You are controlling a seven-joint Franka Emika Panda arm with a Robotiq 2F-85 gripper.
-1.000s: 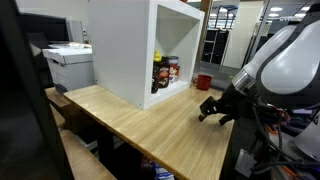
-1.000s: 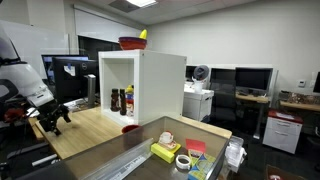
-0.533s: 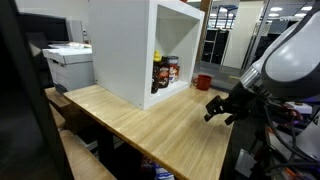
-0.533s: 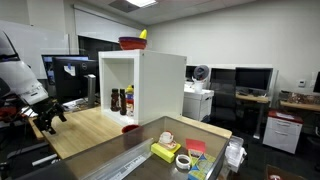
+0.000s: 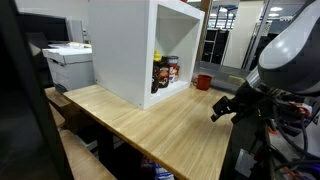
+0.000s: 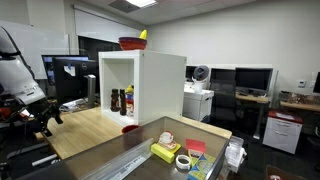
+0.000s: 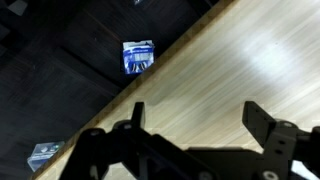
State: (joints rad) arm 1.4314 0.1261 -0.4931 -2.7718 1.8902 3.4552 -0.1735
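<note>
My gripper (image 5: 222, 108) (image 6: 47, 122) hangs open and empty at the edge of the wooden table (image 5: 150, 125) (image 6: 85, 130), well away from the white open-fronted cabinet (image 5: 130, 50) (image 6: 160, 85). In the wrist view the gripper (image 7: 195, 112) shows both black fingers spread wide over bare wood (image 7: 230, 70), close to the table's edge, with nothing between them. Several bottles and jars (image 5: 165, 73) (image 6: 120, 101) stand inside the cabinet. A red cup (image 5: 203, 81) sits on the table beside the cabinet, the nearest object to the gripper.
A red bowl (image 6: 131, 43) rests on top of the cabinet. A white box (image 5: 68, 62) stands behind the table. Beyond the table's edge a blue package (image 7: 138, 56) lies on the dark floor. A clear-sided bin in the foreground holds a tape roll and small boxes.
The arm has drawn back from the cabinet toward the table's edge, carrying the gripper outward. Its jaws stayed open and empty throughout.
</note>
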